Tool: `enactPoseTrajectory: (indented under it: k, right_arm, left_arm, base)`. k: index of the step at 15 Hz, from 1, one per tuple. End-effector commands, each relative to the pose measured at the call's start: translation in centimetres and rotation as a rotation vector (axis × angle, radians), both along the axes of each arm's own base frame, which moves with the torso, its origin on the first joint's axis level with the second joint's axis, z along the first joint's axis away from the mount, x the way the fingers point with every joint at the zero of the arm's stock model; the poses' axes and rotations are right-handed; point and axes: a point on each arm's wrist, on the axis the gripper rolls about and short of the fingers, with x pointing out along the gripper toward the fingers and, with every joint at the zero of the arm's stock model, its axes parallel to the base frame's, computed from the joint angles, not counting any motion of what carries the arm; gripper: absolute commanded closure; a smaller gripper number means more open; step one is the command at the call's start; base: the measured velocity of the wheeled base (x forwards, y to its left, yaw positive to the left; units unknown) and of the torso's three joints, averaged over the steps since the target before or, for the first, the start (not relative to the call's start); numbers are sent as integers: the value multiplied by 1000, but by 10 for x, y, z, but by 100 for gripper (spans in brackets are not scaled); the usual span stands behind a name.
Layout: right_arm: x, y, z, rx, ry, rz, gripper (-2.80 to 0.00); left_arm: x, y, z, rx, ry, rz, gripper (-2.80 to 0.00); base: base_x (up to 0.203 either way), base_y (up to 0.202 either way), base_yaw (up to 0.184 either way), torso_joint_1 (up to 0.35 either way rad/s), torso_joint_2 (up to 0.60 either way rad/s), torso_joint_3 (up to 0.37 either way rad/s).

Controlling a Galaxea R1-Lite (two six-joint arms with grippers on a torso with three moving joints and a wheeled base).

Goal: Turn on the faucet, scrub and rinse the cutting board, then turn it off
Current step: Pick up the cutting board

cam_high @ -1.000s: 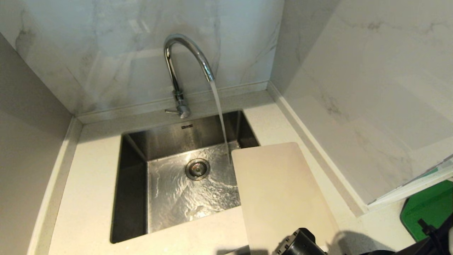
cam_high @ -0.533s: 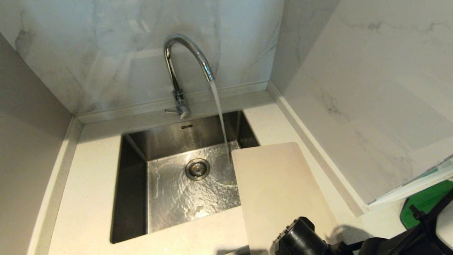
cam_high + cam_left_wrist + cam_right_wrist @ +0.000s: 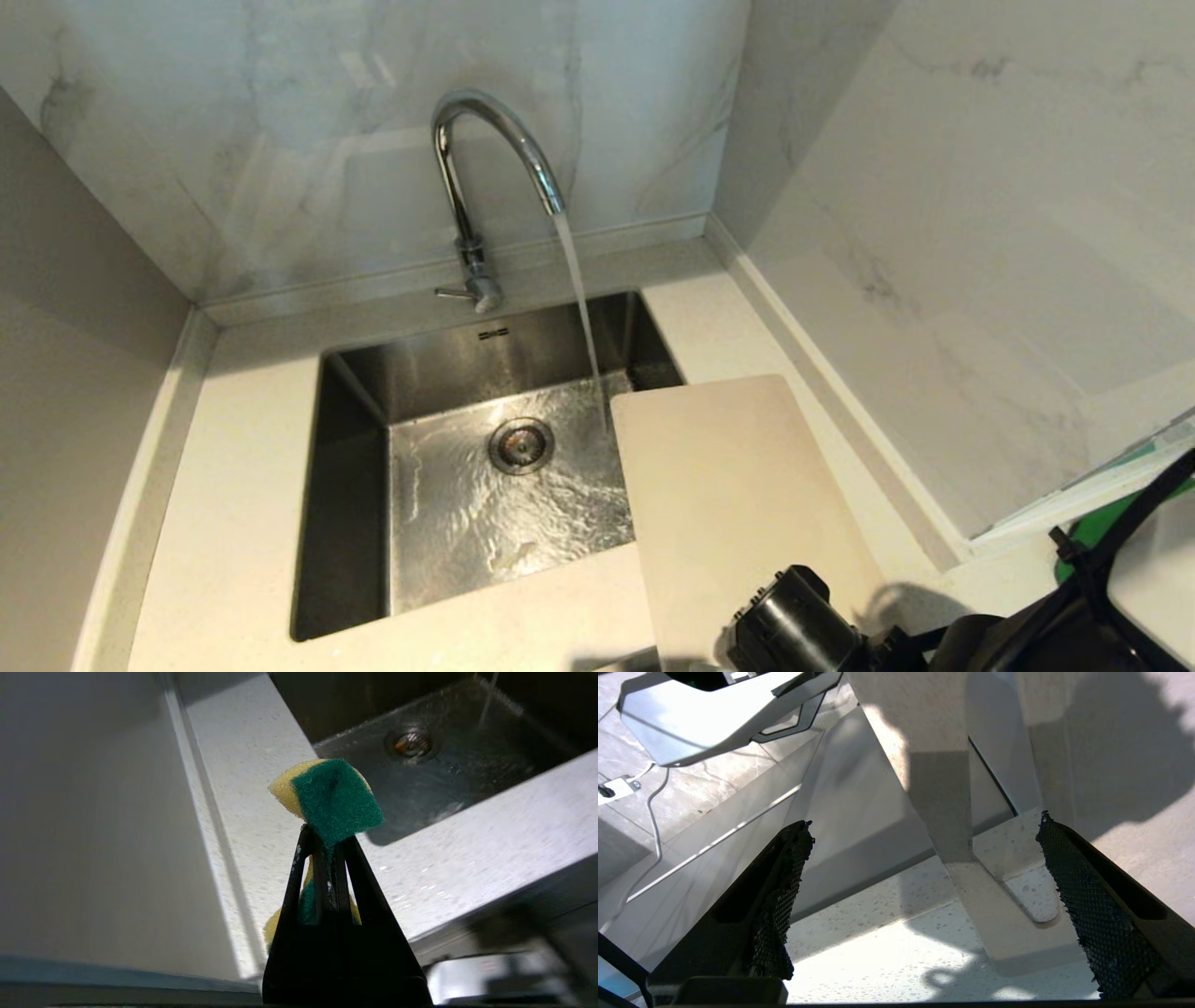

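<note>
my right gripper gapes wide over the cutting board handle end at lower right; a shallow bite could skid it. left gripper pinches the sponge.

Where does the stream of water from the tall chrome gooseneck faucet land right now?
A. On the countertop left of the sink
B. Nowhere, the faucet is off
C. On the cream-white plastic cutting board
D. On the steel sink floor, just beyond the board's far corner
D: the stream from the faucet hits the sink floor just past the cutting board, whose surface shows no water.
</note>
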Motion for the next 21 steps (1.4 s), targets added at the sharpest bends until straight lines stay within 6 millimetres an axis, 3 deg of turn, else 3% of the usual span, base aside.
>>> enactPoseTrajectory:
  k: [1, 3, 4, 15, 21]
  right_arm:
    - [1, -2, -4, -15, 14, -5, -280]
    - [2, -1, -5, -16, 15, -5, -280]
    - [2, -1, -6, -18, 16, -5, -280]
    - [-1, -3, -19, -54, 63, -7, -280]
    - [1, -2, -41, -62, 72, -6, -280]
  left_arm:
    - [0, 0, 0, 35, 2, 1, 0]
    - [0, 0, 0, -210, 2, 2, 0]
    - [0, 0, 0, -232, 3, 2, 0]
    - [0, 0, 0, -232, 3, 2, 0]
    - [0, 0, 0, -232, 3, 2, 0]
  base:
    - [0, 0, 0, 0, 0, 0]
    - [0, 0, 0, 0, 0, 0]
    - [0, 0, 0, 0, 0, 0]
    - [0, 0, 0, 0, 0, 0]
    - [0, 0, 0, 0, 0, 0]
